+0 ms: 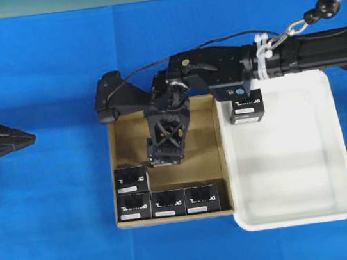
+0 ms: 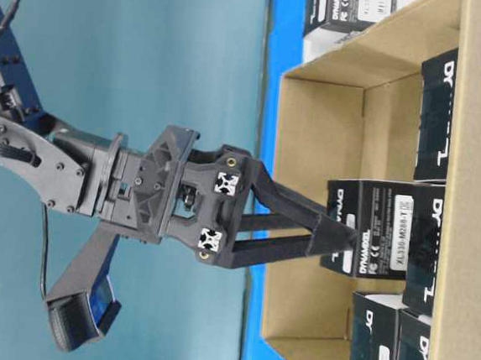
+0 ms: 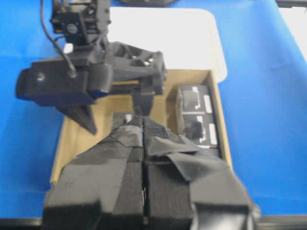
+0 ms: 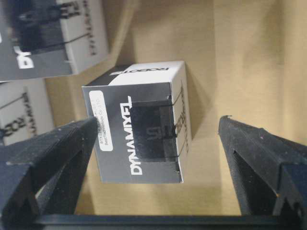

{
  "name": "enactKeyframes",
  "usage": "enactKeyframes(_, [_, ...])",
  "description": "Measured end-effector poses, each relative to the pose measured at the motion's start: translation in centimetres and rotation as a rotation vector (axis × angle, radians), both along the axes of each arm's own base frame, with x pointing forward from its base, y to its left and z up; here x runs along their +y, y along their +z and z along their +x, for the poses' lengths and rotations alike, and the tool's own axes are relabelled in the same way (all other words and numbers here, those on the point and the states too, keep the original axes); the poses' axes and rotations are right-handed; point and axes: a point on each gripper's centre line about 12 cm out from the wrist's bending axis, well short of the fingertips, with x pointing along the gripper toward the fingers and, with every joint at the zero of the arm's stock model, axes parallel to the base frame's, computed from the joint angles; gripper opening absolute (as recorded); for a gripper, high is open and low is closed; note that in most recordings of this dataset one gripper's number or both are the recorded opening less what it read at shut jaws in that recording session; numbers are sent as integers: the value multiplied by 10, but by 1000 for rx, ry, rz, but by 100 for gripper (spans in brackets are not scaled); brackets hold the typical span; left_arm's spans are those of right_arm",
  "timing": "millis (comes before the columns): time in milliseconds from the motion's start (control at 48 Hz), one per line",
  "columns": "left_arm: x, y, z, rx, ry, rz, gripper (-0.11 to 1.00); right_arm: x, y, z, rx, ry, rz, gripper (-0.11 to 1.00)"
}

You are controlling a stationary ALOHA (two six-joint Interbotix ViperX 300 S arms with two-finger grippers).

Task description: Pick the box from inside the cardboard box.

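The cardboard box [image 1: 129, 136] lies mid-table. One black box [image 4: 134, 143] with white lettering stands alone on its floor [image 4: 240, 57]. My right gripper [image 4: 158, 123] is open and straddles that box: the left finger sits right at its labelled edge, the right finger [image 4: 249, 158] stands well clear. From table level the fingertips [image 2: 321, 217] reach the box [image 2: 371, 229] side on. From overhead the gripper [image 1: 165, 159] hides it. My left gripper [image 3: 143, 125] is shut on nothing, parked at the left [image 1: 23, 139].
Several more black boxes [image 1: 168, 203] line the carton's near wall and left corner [image 1: 132, 178]. A white tray [image 1: 295, 171] adjoins the carton's right side, with one black box [image 1: 246, 108] in its far-left corner. Blue cloth [image 1: 53, 237] covers the table.
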Motion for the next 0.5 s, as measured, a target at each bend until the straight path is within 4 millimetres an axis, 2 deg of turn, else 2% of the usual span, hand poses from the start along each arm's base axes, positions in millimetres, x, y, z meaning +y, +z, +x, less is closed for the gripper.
enactKeyframes(500, [0, 0, 0, 0, 0, 0, -7, -8, 0, -1, -2, -16, -1, 99])
